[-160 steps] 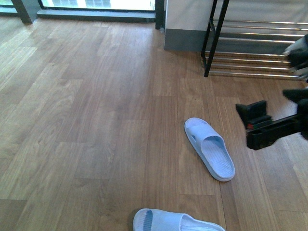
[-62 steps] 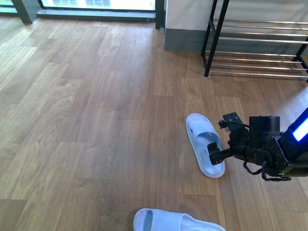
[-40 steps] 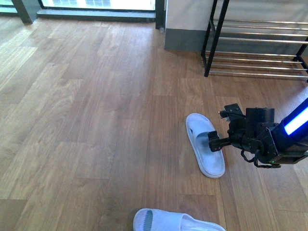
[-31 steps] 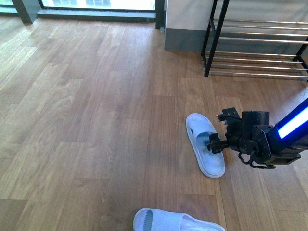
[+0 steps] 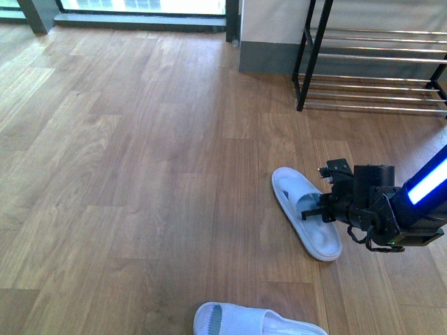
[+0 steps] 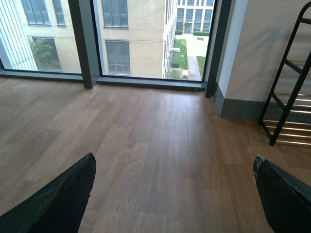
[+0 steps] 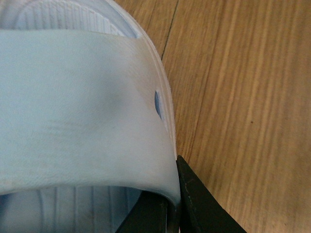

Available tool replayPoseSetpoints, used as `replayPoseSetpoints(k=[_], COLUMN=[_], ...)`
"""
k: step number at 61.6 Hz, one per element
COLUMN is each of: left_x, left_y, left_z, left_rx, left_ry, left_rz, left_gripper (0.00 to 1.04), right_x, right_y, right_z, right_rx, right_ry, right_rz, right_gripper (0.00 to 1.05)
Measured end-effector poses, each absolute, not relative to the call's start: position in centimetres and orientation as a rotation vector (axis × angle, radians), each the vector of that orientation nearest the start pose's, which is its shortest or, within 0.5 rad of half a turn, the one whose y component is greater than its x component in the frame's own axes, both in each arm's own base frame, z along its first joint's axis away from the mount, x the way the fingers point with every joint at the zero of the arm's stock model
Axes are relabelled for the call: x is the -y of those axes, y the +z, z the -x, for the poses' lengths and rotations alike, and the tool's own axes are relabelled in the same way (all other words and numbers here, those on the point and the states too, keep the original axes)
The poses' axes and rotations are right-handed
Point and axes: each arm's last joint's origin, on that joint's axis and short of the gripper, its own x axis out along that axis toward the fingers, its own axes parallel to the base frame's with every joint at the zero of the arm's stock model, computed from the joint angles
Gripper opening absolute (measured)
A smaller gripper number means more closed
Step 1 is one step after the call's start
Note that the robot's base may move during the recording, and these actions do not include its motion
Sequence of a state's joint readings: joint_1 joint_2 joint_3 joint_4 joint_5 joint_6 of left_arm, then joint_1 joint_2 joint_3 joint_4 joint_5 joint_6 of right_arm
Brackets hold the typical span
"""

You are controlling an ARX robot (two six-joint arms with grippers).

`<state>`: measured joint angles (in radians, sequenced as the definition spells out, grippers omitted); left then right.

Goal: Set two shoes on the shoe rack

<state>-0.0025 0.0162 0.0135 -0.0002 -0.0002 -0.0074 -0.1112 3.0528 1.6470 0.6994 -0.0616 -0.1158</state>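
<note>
A pale blue slipper lies on the wood floor right of centre. My right gripper is shut on the right edge of its strap; the wrist view shows the strap filling the frame with one finger outside it and one under it. A second pale blue slipper lies at the bottom edge of the front view. The shoe rack stands at the back right and shows in the left wrist view. My left gripper is open and empty above bare floor. No grey sneakers are in view.
A floor-to-ceiling window with dark frames runs along the far wall. A white wall with a grey skirting meets the rack's left side. Wood floor stretches to the left.
My right gripper came down to the slipper, moved onto its strap and shut on it. The slipper has turned, its heel swinging to the right.
</note>
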Motion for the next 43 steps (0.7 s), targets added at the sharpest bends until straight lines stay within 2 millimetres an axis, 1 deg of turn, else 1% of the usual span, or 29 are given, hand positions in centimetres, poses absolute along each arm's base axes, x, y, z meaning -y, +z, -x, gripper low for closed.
replayPoseSetpoints(k=[3, 8, 11, 12, 13, 19, 22, 25, 29, 30, 31, 32, 37, 40, 42, 43], left_x=[0.0, 0.0, 0.0, 0.0, 0.0, 0.0, 0.0, 0.0, 0.0, 0.0, 0.0, 0.0, 0.0, 0.0, 0.0, 0.0], left_y=[16.7, 16.7, 16.7, 16.7, 16.7, 16.7, 16.7, 16.7, 16.7, 16.7, 16.7, 16.7, 16.7, 16.7, 16.7, 16.7], left_z=[-9.8, -9.8, -9.8, -9.8, -9.8, -9.8, -9.8, -9.8, -9.8, -9.8, -9.8, -9.8, -9.8, -9.8, -9.8, -9.8], left_rx=[-0.003, -0.003, -0.003, -0.003, -0.003, -0.003, -0.003, -0.003, -0.003, -0.003, -0.003, -0.003, -0.003, -0.003, -0.003, -0.003], left_ry=[-0.002, -0.002, -0.002, -0.002, -0.002, -0.002, -0.002, -0.002, -0.002, -0.002, -0.002, -0.002, -0.002, -0.002, -0.002, -0.002], left_rz=[0.007, 0.007, 0.007, 0.007, 0.007, 0.007, 0.007, 0.007, 0.007, 0.007, 0.007, 0.007, 0.007, 0.007, 0.007, 0.007], left_gripper=[0.95, 0.95, 0.95, 0.95, 0.95, 0.95, 0.95, 0.95, 0.95, 0.95, 0.95, 0.95, 0.95, 0.95, 0.95, 0.95], right_x=[4.9, 5.0, 5.0, 5.0, 4.9, 5.1, 5.2, 5.3, 5.6, 5.7, 5.7, 5.8, 6.0, 6.0, 6.0, 5.9], right_y=[-15.9, -13.7, -11.3, -9.8, -8.9, -4.9, -2.5, -0.7, 2.4, 2.7, 3.6, 4.0, 7.2, 8.7, 10.1, 10.4], right_z=[-45.0, -44.4, -43.6, -43.1, -42.8, -40.9, -39.5, -38.1, -35.6, -35.1, -34.4, -34.0, -30.9, -29.4, -28.0, -27.6], right_rx=[-0.691, -0.664, -0.633, -0.615, -0.604, -0.564, -0.547, -0.542, -0.532, -0.533, -0.531, -0.532, -0.512, -0.496, -0.473, -0.467], right_ry=[-0.030, -0.085, -0.119, -0.134, -0.140, -0.165, -0.176, -0.184, -0.203, -0.205, -0.210, -0.212, -0.230, -0.230, -0.233, -0.235], right_rz=[0.042, 0.031, 0.015, 0.012, 0.008, -0.006, -0.011, -0.016, -0.023, -0.024, -0.026, -0.028, -0.036, -0.042, -0.045, -0.046], right_gripper=[0.01, 0.01, 0.01, 0.01, 0.01, 0.01, 0.01, 0.01, 0.01, 0.01, 0.01, 0.01, 0.01, 0.01, 0.01, 0.01])
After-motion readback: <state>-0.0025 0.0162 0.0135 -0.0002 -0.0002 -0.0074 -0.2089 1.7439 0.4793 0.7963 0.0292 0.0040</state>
